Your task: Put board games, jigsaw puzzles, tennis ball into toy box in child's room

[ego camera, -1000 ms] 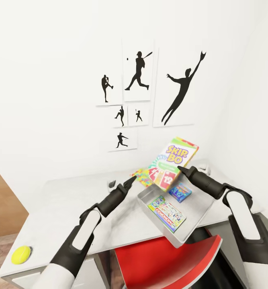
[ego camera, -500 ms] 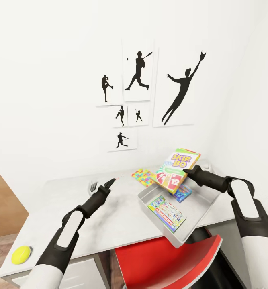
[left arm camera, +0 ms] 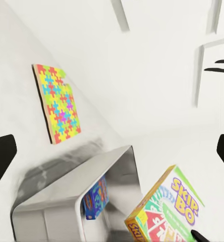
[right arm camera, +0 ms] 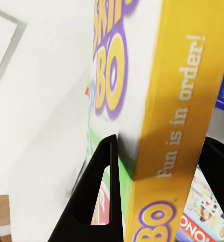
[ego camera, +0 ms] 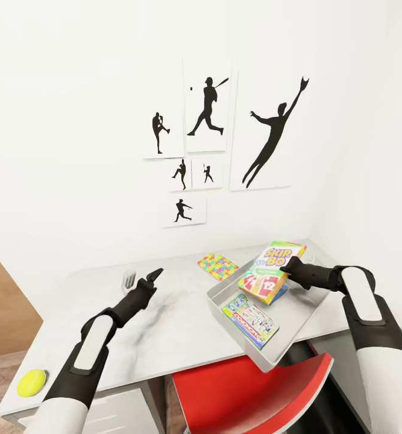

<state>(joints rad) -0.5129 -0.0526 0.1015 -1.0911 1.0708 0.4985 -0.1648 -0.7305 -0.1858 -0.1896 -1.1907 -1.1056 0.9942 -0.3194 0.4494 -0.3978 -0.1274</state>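
Skip-Bo box [ego camera: 270, 271] tilted, long axis toward wall, in right claw [ego camera: 290, 266].

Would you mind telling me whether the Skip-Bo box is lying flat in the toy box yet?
Not yet. The Skip-Bo box is tilted, propped over the toy box, with the right claw shut on its edge.

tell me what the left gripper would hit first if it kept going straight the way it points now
Probably the colorful jigsaw puzzle lying flat on the table. The open left gripper points up and right across the bare tabletop toward it, with the toy box lying to the right of that line. Depth is hard to judge, so it might pass above the puzzle.
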